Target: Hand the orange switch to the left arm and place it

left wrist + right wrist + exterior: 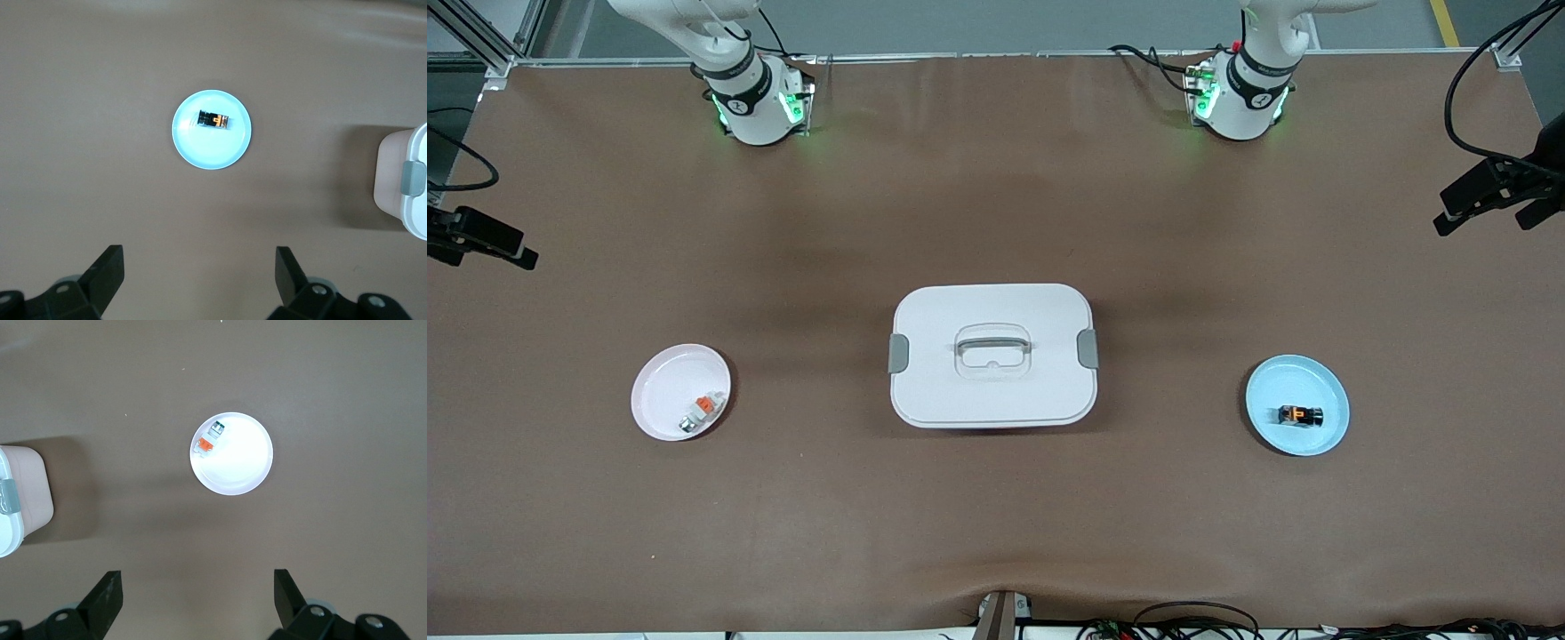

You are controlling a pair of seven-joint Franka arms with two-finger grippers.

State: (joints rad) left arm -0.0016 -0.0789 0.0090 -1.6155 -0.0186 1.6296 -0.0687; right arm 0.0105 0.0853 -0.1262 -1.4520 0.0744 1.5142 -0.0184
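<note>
Hovering high with jaws spread, the left gripper (197, 280) looks down on the small black piece lying in the blue plate (200, 150); the right gripper (197, 600) waits, released, above the pink plate (247, 467). Carrying low across risks clipping the box (993, 391).

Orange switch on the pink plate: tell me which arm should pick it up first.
Right. The left gripper hangs open high over the blue plate holding the small black piece, toward the left arm's end. The right gripper, also open, is over the pink plate, with the box between.
</note>
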